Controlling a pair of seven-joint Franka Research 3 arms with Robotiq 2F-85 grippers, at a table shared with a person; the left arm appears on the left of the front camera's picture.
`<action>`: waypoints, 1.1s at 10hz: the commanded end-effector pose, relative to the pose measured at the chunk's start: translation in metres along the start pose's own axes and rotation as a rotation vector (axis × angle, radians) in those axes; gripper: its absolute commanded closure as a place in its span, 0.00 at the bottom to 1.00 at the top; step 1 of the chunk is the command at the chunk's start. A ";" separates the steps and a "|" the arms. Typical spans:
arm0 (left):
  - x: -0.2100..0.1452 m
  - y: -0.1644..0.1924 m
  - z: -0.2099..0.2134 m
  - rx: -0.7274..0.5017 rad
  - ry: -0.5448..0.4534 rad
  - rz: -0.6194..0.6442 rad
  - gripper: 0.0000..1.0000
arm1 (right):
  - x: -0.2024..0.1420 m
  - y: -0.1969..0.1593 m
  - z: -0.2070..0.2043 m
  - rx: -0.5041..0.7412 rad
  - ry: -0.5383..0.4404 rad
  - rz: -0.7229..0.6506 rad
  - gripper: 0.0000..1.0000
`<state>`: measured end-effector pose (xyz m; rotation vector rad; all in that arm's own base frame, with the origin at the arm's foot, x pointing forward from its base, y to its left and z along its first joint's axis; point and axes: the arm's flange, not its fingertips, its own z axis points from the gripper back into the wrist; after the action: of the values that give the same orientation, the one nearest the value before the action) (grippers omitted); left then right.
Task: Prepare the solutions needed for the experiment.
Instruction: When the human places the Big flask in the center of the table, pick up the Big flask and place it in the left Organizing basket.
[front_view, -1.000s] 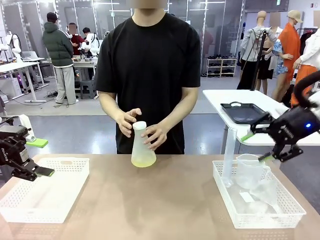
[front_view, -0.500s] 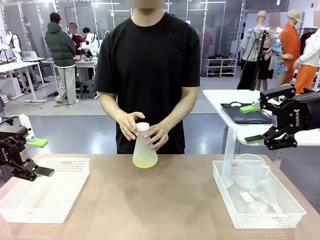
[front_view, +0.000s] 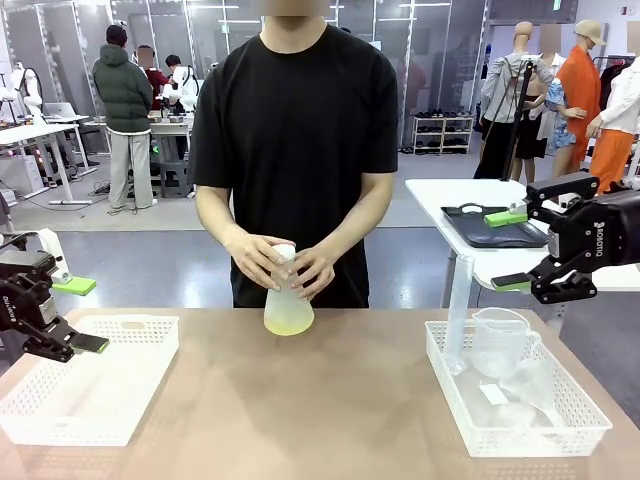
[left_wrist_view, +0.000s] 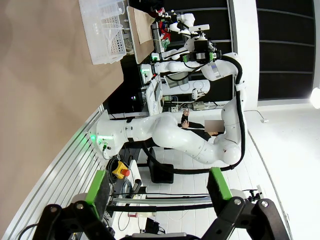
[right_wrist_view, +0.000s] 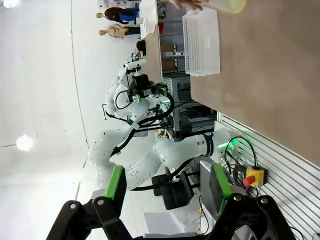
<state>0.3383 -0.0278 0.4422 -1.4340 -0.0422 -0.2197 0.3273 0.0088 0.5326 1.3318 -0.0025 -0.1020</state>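
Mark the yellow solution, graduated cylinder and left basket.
yellow solution (front_view: 288, 325): front view, middle of the liquid.
graduated cylinder (front_view: 460, 305): front view, middle of the tube.
left basket (front_view: 130, 320): front view, far rim.

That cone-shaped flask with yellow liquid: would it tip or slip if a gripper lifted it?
The flask probably stands steady: its base is wide and the yellow liquid sits low. It is likely light, being mostly empty. Its smooth, sloping wall might slip in a grip.

— What is blocking the table's (front_view: 330, 400) far edge?
— The person's hands (front_view: 256, 262) are wrapping a flask of yellow solution (front_view: 289, 318) at its middle.
— And nearer?
— A left basket (front_view: 60, 432) and a right basket (front_view: 530, 440) are filling the near corners, with a tall cylinder (front_view: 459, 300) rising from the right one. The strip between them is lying open.
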 end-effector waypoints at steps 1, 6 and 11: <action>-0.002 -0.001 0.002 -0.005 0.009 -0.008 0.00 | 0.000 0.001 -0.001 -0.001 0.002 0.011 0.15; -0.002 -0.001 0.002 -0.005 0.009 -0.008 0.00 | 0.000 0.001 -0.001 -0.001 0.002 0.011 0.15; -0.002 -0.001 0.002 -0.005 0.009 -0.008 0.00 | 0.000 0.001 -0.001 -0.001 0.002 0.011 0.15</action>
<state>0.3383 -0.0278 0.4422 -1.4340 -0.0422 -0.2197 0.3274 0.0107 0.5319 1.3183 -0.0008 -0.1041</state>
